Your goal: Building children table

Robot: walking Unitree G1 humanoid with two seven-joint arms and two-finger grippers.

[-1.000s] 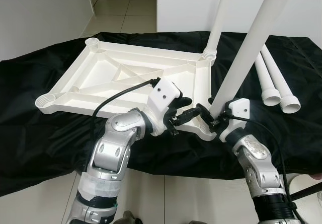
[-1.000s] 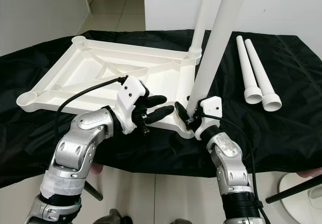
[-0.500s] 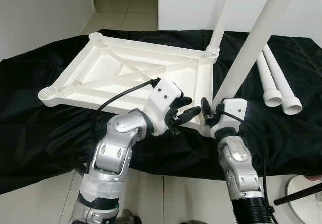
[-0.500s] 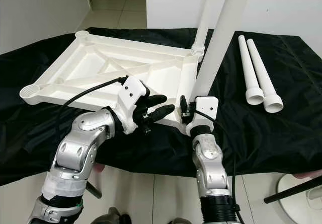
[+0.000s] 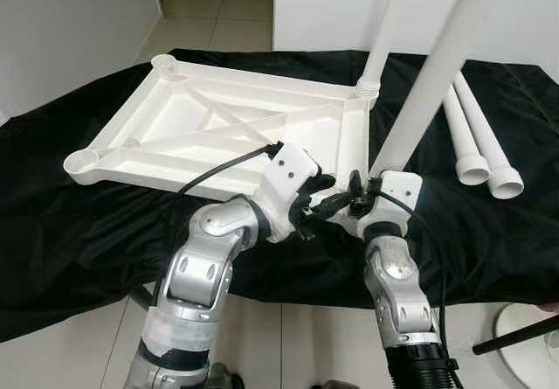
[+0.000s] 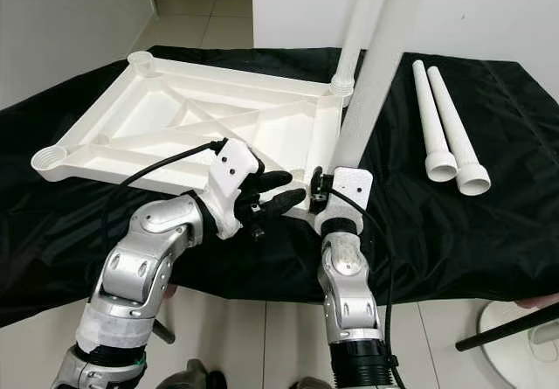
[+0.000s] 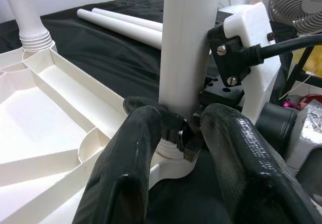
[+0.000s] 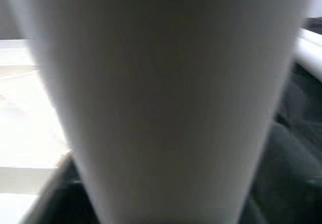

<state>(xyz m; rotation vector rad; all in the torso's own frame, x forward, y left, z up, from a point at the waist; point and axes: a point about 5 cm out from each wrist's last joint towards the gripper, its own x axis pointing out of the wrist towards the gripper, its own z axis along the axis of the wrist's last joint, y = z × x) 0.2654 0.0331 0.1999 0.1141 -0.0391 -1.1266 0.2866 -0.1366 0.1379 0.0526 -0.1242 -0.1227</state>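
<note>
The white table top (image 5: 218, 127) lies upside down on a black cloth (image 5: 70, 232). One white leg (image 5: 384, 31) stands in its far right corner socket. A second leg (image 5: 428, 83) stands tilted in the near right corner socket (image 7: 171, 158). My right gripper (image 5: 356, 195) is shut on this leg just above the socket, and the leg (image 8: 166, 103) sits very close in the right wrist view. My left gripper (image 5: 325, 197) is open, its fingers (image 7: 126, 173) spread on either side of the same leg's base without touching it.
Two loose white legs (image 5: 479, 135) lie side by side on the cloth at the right. The cloth's front edge hangs over a tiled floor. A black pole and a white base (image 5: 520, 336) stand at the lower right. A fan (image 7: 297, 2) stands behind.
My right forearm has swung left, from out at the right to straight below the near leg, still gripping it. My left gripper has edged right toward the leg's base.
</note>
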